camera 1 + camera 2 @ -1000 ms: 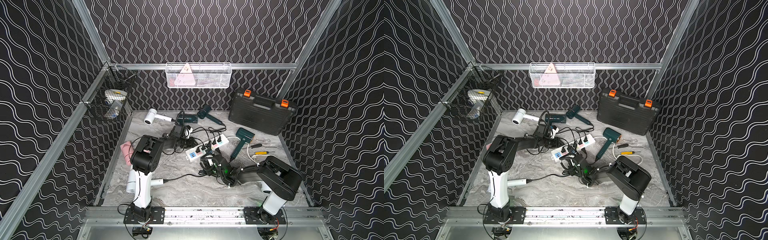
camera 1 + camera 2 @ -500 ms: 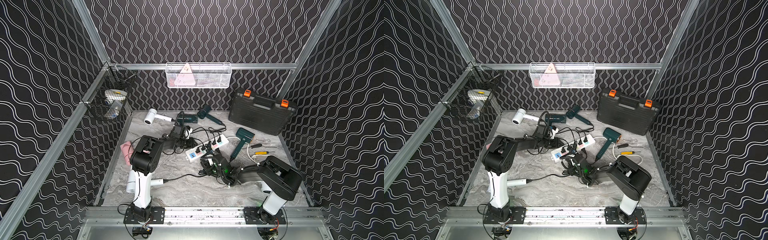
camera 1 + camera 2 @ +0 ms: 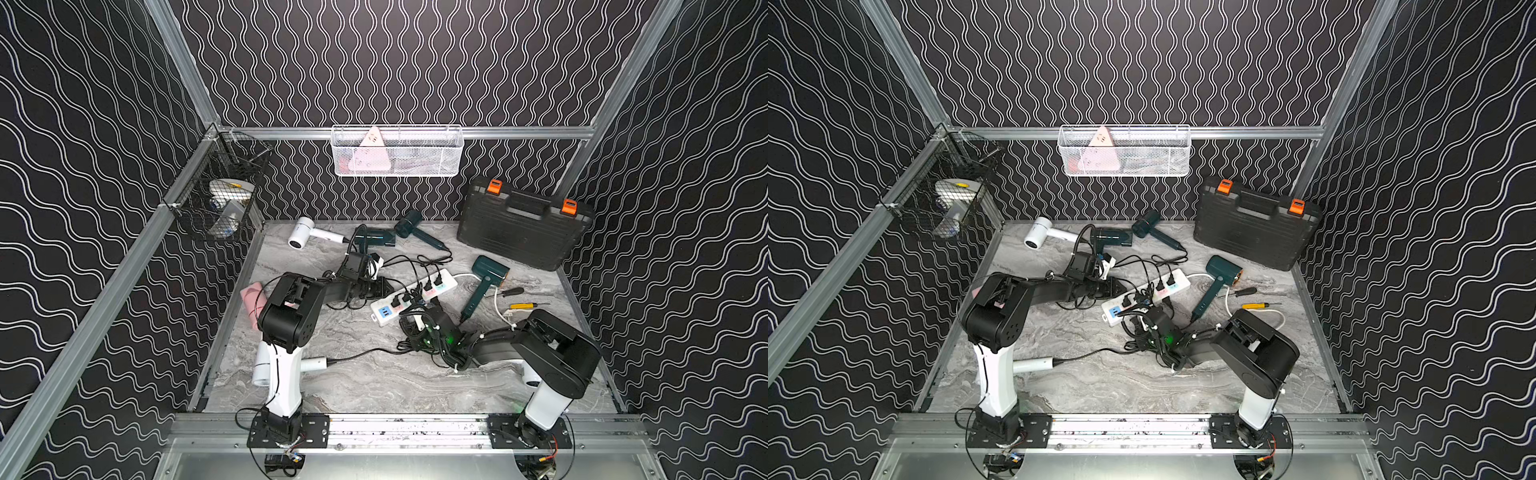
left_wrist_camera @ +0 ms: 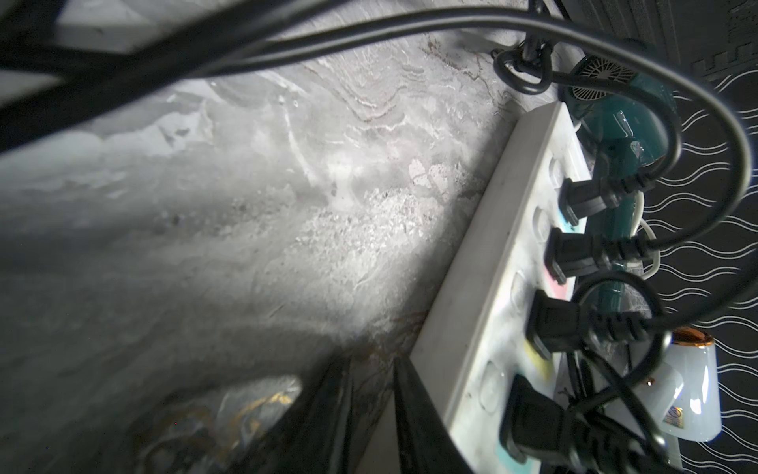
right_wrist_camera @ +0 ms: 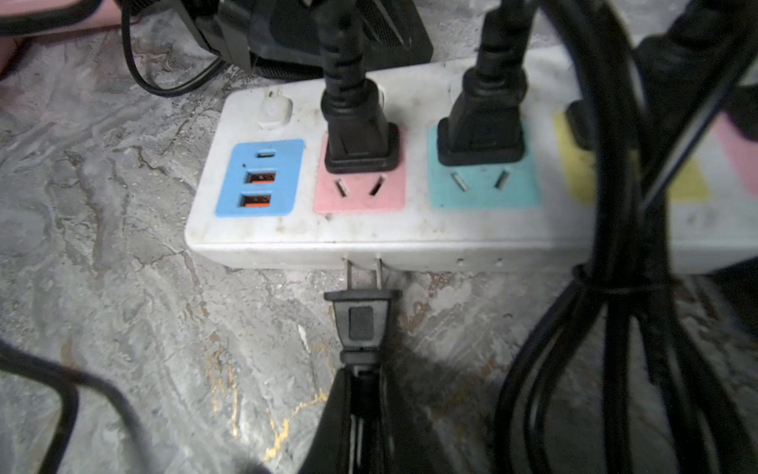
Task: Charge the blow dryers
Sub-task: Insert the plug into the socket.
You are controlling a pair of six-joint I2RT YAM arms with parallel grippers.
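Right gripper: jaws clamped on the cord end of a black two-pin plug.
Plug position: lying level just above the tabletop, with its pins touching the side wall of the white power strip below the pink socket. It is lined up with a two-pin socket in that wall.
Left gripper: jaws a little apart with nothing between them, just beside the strip's opposite long wall.
Blow dryers: scattered on the table around the strip. They include a white dryer at the back, a green dryer near the toolcase and a pink dryer behind the left arm. I cannot tell which one owns the held plug.
Seated plugs: four stand in the strip in the left wrist view.
Risk, pins: a forward push likely drives them into the slots in the side wall, but jams them if they are out of line. They may bend, or the strip may skid.
Risk, grip: the hold is far back, so the plug may pivot on contact.
Risk, fit: the free slots on top of the strip are slanted, and straight pins likely will not enter them.
Risk, snag: the tied cord bundle crosses the strip and could drag seated plugs out.
Surface: the grey marbled tabletop is flat and matte, with nothing to hold the strip.
Room: black walls with white wavy lines and an aluminium frame. There is a white wire basket on the back rail, a black wire basket on a side rail and a black toolcase in the far corner.
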